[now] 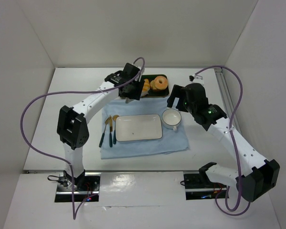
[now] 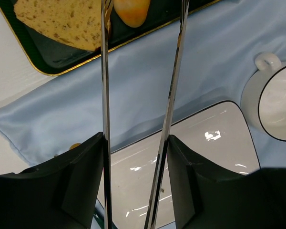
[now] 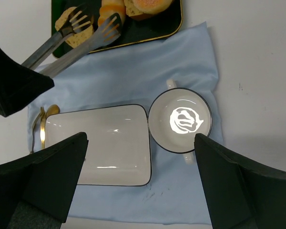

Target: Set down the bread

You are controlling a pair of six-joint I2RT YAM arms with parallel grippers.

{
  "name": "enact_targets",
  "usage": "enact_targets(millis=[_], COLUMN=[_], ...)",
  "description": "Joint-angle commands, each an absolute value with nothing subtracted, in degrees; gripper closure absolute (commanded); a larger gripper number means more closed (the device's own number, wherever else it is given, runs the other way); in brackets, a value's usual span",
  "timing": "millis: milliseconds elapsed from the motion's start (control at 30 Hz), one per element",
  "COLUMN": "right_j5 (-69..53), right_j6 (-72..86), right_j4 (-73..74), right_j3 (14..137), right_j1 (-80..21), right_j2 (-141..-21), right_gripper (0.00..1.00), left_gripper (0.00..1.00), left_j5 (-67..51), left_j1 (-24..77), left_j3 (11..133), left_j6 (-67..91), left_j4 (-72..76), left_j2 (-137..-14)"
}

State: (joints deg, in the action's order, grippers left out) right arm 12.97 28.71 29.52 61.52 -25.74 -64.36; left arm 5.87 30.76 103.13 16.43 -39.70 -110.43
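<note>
Small oval golden-orange bread roll (image 2: 132, 12) lies in the dark gold-rimmed tray (image 2: 52, 67), straight ahead of the left tool (image 2: 136, 138). Left tool is clamped on long steel tongs (image 2: 105, 71) with the blades spread. The roll sits between their lines, closer to the left blade. Contact: can't tell. Only the roll's near end shows, so its long axis is unclear. Flat tan toast slice (image 2: 57, 19) is to its left. Right tool (image 3: 140, 137) gapes wide, empty and well apart. Left arm is nearer.
</note>
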Motion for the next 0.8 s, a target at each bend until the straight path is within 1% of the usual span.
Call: enact_targets(millis=[0, 433, 767], right_j5=[12.57, 10.37, 8.7], right_j6=[28.92, 28.39, 27.86], right_j4=[26.54, 26.54, 26.54], right_j3=[61.44, 61.44, 60.91], right_j1=[-24.79, -22.41, -20.3], right_j2=[-62.84, -62.31, -62.31], right_gripper=[0.0, 0.0, 0.0], left_gripper=[0.35, 0.35, 0.35], left_j5=[9.57, 13.35, 11.69], left_j1=[32.07, 32.08, 32.08], left_j3=[106.17, 107.75, 108.37], left_j6=[14.24, 13.18, 13.18], left_j4=[-39.46, -39.46, -39.46], left_j2=[-112.32, -115.83, -119.44])
